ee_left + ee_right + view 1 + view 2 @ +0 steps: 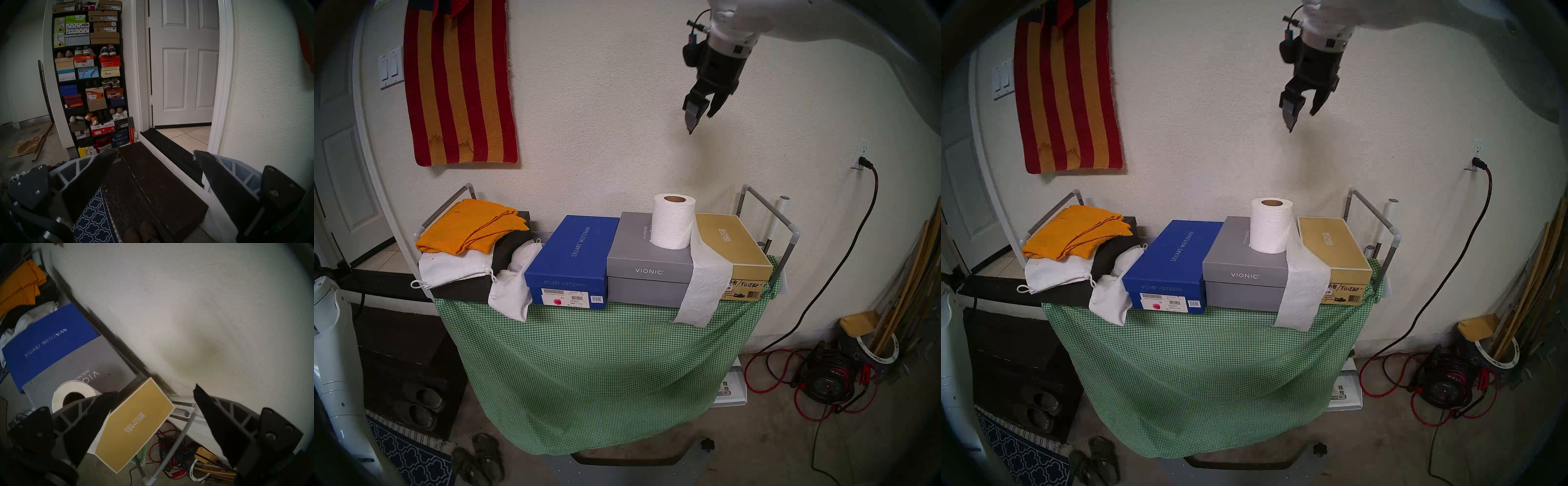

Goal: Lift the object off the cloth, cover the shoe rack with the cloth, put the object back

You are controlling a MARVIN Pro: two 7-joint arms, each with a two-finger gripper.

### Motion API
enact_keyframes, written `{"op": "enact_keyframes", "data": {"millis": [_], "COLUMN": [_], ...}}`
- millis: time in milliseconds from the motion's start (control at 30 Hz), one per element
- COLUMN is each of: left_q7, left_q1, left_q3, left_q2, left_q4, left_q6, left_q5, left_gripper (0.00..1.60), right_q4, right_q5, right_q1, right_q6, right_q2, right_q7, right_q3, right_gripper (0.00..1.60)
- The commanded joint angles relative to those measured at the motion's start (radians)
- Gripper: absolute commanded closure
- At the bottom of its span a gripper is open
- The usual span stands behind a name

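The white paper roll (672, 222) stands upright on a grey shoebox (650, 271) on top of the shoe rack (789, 234). Its loose sheet trails down the box front onto the cloth. The green-and-white checked cloth (585, 373) hangs over the rack's front, down nearly to the floor. My right gripper (700, 122) is open and empty, high above the roll near the wall. In the right wrist view the right gripper (156, 389) looks down on the roll (57, 395). My left gripper (155, 151) is open and empty, facing a doorway away from the rack.
A blue shoebox (572, 258), a gold shoebox (731, 251), a folded orange cloth (470, 224) and white drawstring bags (510, 288) share the rack top. A striped rug (460, 85) hangs on the wall. A red cable reel (826, 380) lies at the right, a dark wooden step (153, 186) at the left.
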Motion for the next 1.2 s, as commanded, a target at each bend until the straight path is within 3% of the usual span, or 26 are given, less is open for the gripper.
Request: {"op": "enact_keyframes", "data": {"millis": [0, 467, 967, 1000, 1067, 1167], "left_q7": [-0.001, -0.003, -0.005, -0.006, -0.006, -0.006], "left_q1": [-0.002, -0.002, -0.003, -0.003, -0.003, -0.003], "left_q3": [0.001, 0.0, 0.0, 0.0, 0.0, 0.0], "left_q2": [0.0, 0.0, -0.001, -0.001, -0.001, -0.001], "left_q4": [-0.003, -0.003, -0.002, -0.002, -0.002, -0.002], "left_q6": [0.0, -0.001, -0.001, -0.001, -0.001, -0.001], "left_q5": [-0.001, 0.003, 0.007, 0.008, 0.008, 0.009], "left_gripper": [0.0, 0.0, 0.0, 0.0, 0.0, 0.0], "right_q4": [0.118, 0.302, 0.348, 0.348, 0.349, 0.348], "right_q5": [0.025, 0.064, 0.078, 0.08, 0.079, 0.078], "right_q1": [0.114, 0.251, 0.407, 0.424, 0.428, 0.45], "right_q6": [0.032, 0.095, 0.095, 0.095, 0.095, 0.095], "right_q2": [0.114, 0.263, 0.45, 0.508, 0.483, 0.515], "right_q7": [0.03, -0.032, -0.053, -0.052, -0.05, -0.047], "right_q3": [-0.053, -0.165, -0.259, -0.255, -0.276, -0.293], "right_gripper": [0.0, 0.0, 0.0, 0.0, 0.0, 0.0]}}
